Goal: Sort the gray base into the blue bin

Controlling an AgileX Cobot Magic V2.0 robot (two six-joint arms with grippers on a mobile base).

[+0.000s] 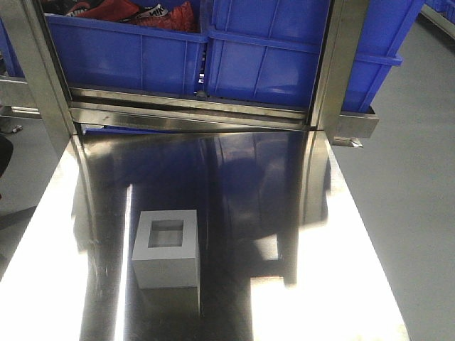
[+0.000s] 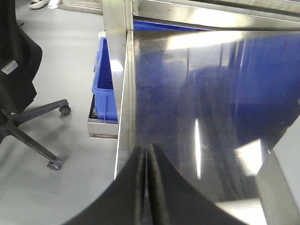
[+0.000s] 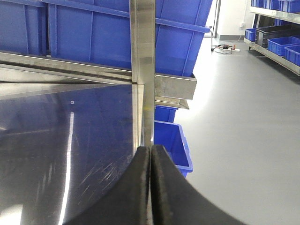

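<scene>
Gray base (image 1: 168, 249) sits close to the near edge of the surface (image 1: 341, 270), left of centre, recess facing up, nothing touching it. Looks rigid and matte with flat side walls, probably fairly light given the hollow, and shouldn't be fragile. Best hold, I'd say: squeeze across two opposite outer walls, or put one finger down in the recess and one outside. The polished steel looks slick, so a nudge could make it slide.

Left pincer (image 2: 149, 187): fingers pressed together, nothing in them, over the left edge of the surface. Right pincer (image 3: 151, 187) is the same, closed and empty, at the right edge beside the steel post (image 3: 143, 70). Only the left wrist view shows part of the block, but both are well apart from it.

Blue bin (image 1: 270, 64) sits on the rack behind the far edge, right of centre — its inside is hidden. The neighbouring bin (image 1: 128, 60) to its left holds red and black items that are too cropped to identify. Can't tell which one is the drop target.
</scene>
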